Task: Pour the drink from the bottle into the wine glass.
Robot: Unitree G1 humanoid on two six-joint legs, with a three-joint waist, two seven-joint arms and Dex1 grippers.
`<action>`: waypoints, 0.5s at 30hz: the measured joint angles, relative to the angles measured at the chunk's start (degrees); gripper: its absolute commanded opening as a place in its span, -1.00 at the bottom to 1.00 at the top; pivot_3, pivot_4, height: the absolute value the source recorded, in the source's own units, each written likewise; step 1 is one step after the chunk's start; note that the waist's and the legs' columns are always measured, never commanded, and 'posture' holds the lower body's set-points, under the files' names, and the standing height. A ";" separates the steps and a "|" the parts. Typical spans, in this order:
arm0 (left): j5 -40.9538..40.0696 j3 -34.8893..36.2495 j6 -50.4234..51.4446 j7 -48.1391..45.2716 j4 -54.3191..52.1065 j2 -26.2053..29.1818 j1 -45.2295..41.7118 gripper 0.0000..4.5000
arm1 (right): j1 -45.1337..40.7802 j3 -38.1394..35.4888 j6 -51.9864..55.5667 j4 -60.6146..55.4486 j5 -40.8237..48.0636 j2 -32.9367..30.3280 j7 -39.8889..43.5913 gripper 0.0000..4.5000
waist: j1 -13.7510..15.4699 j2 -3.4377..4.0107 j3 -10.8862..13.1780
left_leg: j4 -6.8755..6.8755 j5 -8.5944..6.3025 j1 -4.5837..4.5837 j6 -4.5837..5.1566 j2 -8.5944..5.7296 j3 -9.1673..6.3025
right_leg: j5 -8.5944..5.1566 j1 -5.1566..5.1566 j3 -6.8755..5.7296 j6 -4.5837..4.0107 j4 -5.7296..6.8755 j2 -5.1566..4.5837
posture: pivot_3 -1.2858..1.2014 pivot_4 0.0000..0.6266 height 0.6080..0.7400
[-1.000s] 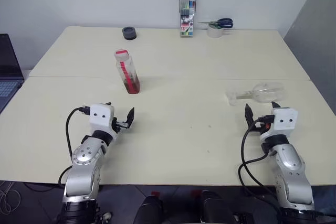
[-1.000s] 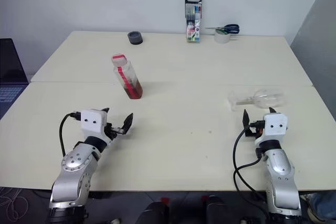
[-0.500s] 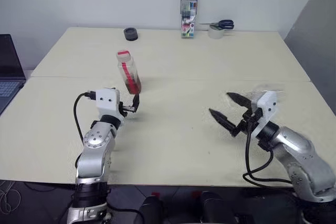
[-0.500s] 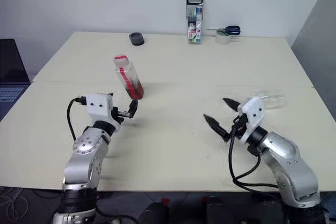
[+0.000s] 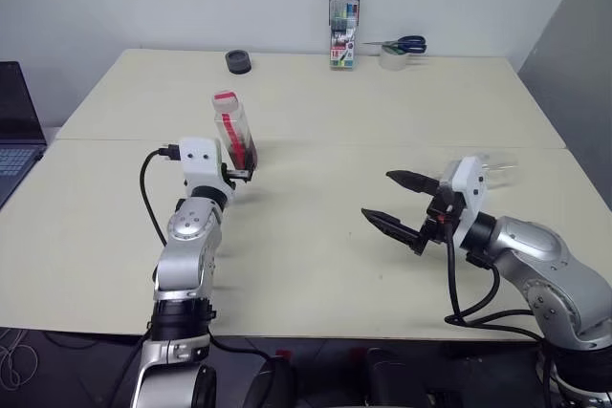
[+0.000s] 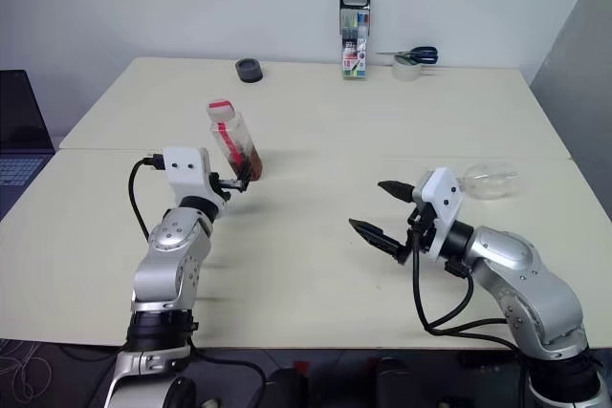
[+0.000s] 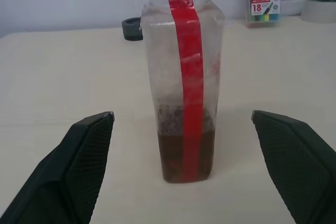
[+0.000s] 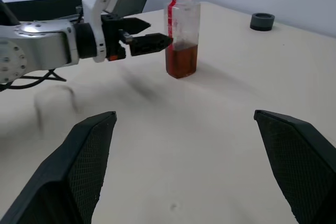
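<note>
The bottle (image 5: 233, 131) stands upright left of the table's middle, clear with a red strip and whitish cap. The amber-red drink (image 7: 184, 153) fills only its bottom. My left gripper (image 5: 239, 173) is open and level just in front of the bottle. Its fingers (image 7: 84, 161) stand wide on either side without touching it. The wine glass (image 5: 490, 165) lies on its side at the right, partly behind my right wrist. My right gripper (image 5: 378, 196) is open and empty, pointing left over the table's middle, away from the glass.
A tall marker-pen case (image 5: 342, 26) stands at the far edge, with scissors on a tape roll (image 5: 393, 51) to its right and a small black round thing (image 5: 236, 61) to its left. A laptop (image 5: 14, 126) sits off the left edge.
My left gripper has risen and moved forward up to the bottle. My right gripper has lifted and swung left, turning from beside the glass toward the table's middle.
</note>
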 measured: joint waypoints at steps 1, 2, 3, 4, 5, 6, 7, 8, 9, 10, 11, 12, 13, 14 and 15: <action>0.12 -0.03 0.00 0.01 0.87 0.09 -0.79 0.99 | -0.59 0.17 0.23 0.00 0.03 0.00 0.16 1.00 | 0.00 0.00 0.00 | 0.00 0.00 0.00 0.00 0.00 0.00 | 0.00 0.00 0.00 0.00 0.00 0.00 | 0.03 -0.52 1.00; 0.20 -0.10 0.04 0.00 1.63 0.10 -1.49 0.99 | -1.09 0.24 0.46 0.00 0.04 0.00 0.23 1.00 | 0.01 0.00 0.00 | 0.00 0.00 -0.01 0.00 -0.01 -0.02 | 0.00 0.00 -0.01 0.00 0.00 0.00 | 0.03 -0.52 1.00; 0.26 -0.21 0.04 0.00 2.28 0.10 -2.13 0.99 | -1.47 0.29 0.64 -0.01 0.06 -0.01 0.29 1.00 | 0.02 0.00 0.00 | 0.00 0.00 -0.01 -0.01 0.00 -0.02 | 0.00 0.00 -0.02 0.00 -0.02 0.00 | 0.03 -0.52 1.00; 0.36 -0.30 0.06 0.00 2.87 0.10 -2.72 0.99 | -1.61 0.35 0.78 -0.01 0.07 -0.01 0.31 1.00 | 0.03 0.00 0.00 | 0.00 0.00 -0.02 -0.01 -0.01 -0.03 | 0.00 0.00 -0.02 0.00 -0.03 0.00 | 0.03 -0.52 1.00; 0.55 -0.37 0.07 0.03 3.62 0.10 -3.32 0.99 | -1.64 0.50 0.97 -0.01 0.08 0.00 0.31 1.00 | 0.04 0.00 0.00 | 0.00 0.00 -0.02 -0.01 0.00 -0.02 | 0.00 0.00 -0.02 0.00 -0.03 -0.01 | 0.03 -0.52 1.00; 0.77 -0.45 0.08 0.05 4.23 0.09 -3.98 0.99 | -1.66 0.62 1.05 -0.01 0.09 0.00 0.32 1.00 | 0.04 -0.01 0.00 | 0.00 0.00 -0.04 -0.01 0.00 -0.02 | 0.00 -0.02 -0.02 0.01 -0.04 -0.01 | 0.03 -0.52 1.00; 0.98 -0.49 0.07 0.10 5.01 0.09 -4.68 0.99 | -1.77 0.67 1.12 -0.01 0.10 0.01 0.33 1.00 | 0.04 -0.01 0.00 | 0.00 0.01 -0.04 -0.01 -0.01 -0.02 | 0.01 -0.02 -0.01 0.01 -0.04 -0.01 | 0.03 -0.52 1.00; 1.14 -0.51 0.04 0.18 5.72 0.09 -5.35 0.99 | -2.00 0.68 1.17 -0.01 0.12 0.02 0.33 1.00 | 0.03 -0.01 0.00 | 0.00 0.01 -0.04 -0.01 -0.01 -0.02 | 0.01 -0.02 -0.01 0.01 -0.04 -0.01 | 0.03 -0.52 1.00; 1.24 -0.57 0.00 0.28 6.42 0.08 -6.07 0.99 | -2.40 0.69 1.21 -0.01 0.14 0.03 0.34 1.00 | 0.02 -0.01 0.00 | 0.00 0.01 -0.04 -0.01 0.00 -0.02 | 0.01 -0.02 -0.01 0.02 -0.04 -0.01 | 0.03 -0.52 1.00; 1.36 -0.61 -0.07 0.41 7.49 0.08 -6.96 0.99 | -2.80 0.70 1.24 0.00 0.16 0.04 0.36 1.00 | 0.03 -0.01 0.00 | 0.01 0.01 -0.04 -0.01 -0.01 -0.03 | 0.01 -0.02 -0.02 0.02 -0.04 -0.01 | 0.03 -0.52 1.00; 1.49 -0.62 -0.15 0.67 9.05 0.08 -8.28 0.99 | -3.08 0.70 1.23 0.01 0.19 0.05 0.39 1.00 | 0.04 -0.01 0.01 | 0.01 0.01 -0.04 -0.01 -0.01 -0.04 | 0.01 -0.02 -0.04 0.02 -0.04 -0.01 | 0.03 -0.52 1.00; 1.54 -0.62 -0.34 1.10 10.50 0.08 -9.65 0.99 | -3.17 0.72 1.23 0.03 0.19 0.07 0.46 1.00 | 0.05 -0.01 0.01 | 0.02 0.01 -0.06 -0.01 -0.01 -0.05 | 0.02 -0.02 -0.05 0.03 -0.05 -0.01 | 0.03 -0.52 1.00; 1.63 -0.61 -0.59 1.38 11.85 0.08 -10.86 0.99 | -3.18 0.75 1.23 0.13 0.20 0.08 0.56 1.00 | 0.05 -0.01 0.01 | 0.02 0.01 -0.06 -0.01 -0.01 -0.04 | 0.02 -0.02 -0.04 0.03 -0.06 -0.01 | 0.03 -0.52 1.00; 1.82 -0.60 -1.00 1.54 13.41 0.08 -12.34 0.99 | -3.22 0.81 1.23 0.41 0.20 0.09 0.72 1.00 | 0.05 -0.01 0.01 | 0.02 0.01 -0.07 -0.01 -0.02 -0.04 | 0.02 -0.02 -0.04 0.04 -0.07 -0.01 | 0.03 -0.52 1.00; 1.90 -0.61 -1.38 1.65 14.41 0.09 -13.36 0.99 | -3.24 0.89 1.23 0.67 0.20 0.09 0.85 1.00 | 0.04 -0.01 0.01 | 0.02 0.01 -0.08 -0.02 -0.02 -0.03 | 0.03 -0.02 -0.03 0.05 -0.10 -0.01 | 0.03 -0.52 1.00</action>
